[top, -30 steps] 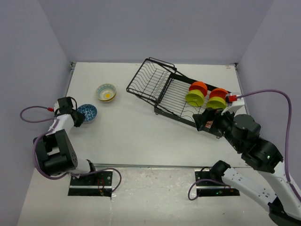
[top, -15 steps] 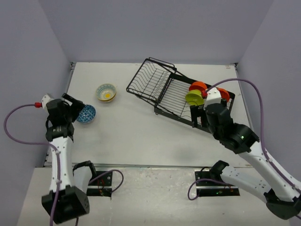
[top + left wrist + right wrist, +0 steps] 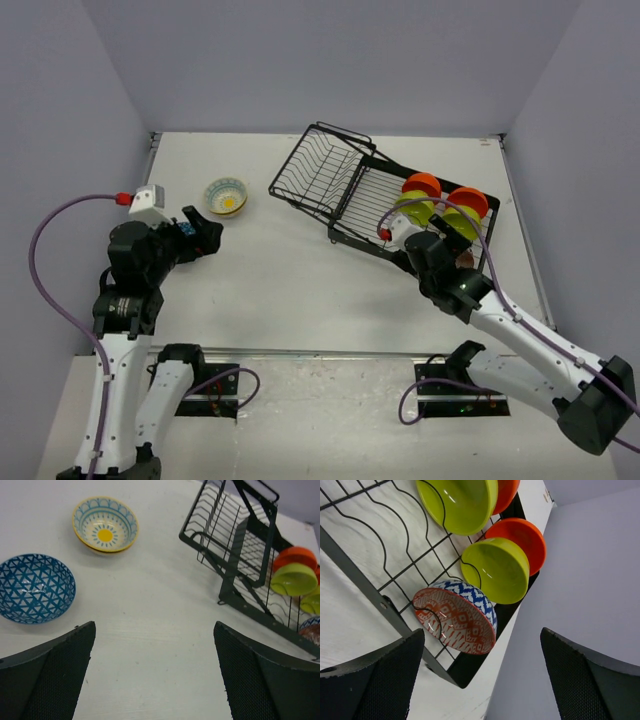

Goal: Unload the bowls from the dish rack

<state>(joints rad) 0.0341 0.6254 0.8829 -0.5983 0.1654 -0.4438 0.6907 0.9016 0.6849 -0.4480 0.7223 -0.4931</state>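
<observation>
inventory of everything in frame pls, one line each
dish rack: 1, black wire, two joined sections, far right of the table
orange bowls: 2, on edge in the rack's right section
lime green bowls: 2, on edge, one in front of each orange one
red-and-blue patterned bowl: 1, on edge at the rack's near end
blue patterned bowl: 1, upright on the table, left side
floral bowl: 1, cream-yellow rim, yellow centre, upright, beyond the blue one
table: 1, white
left gripper: open, empty, above the blue bowl
right gripper: open, empty, facing the racked bowls
</observation>
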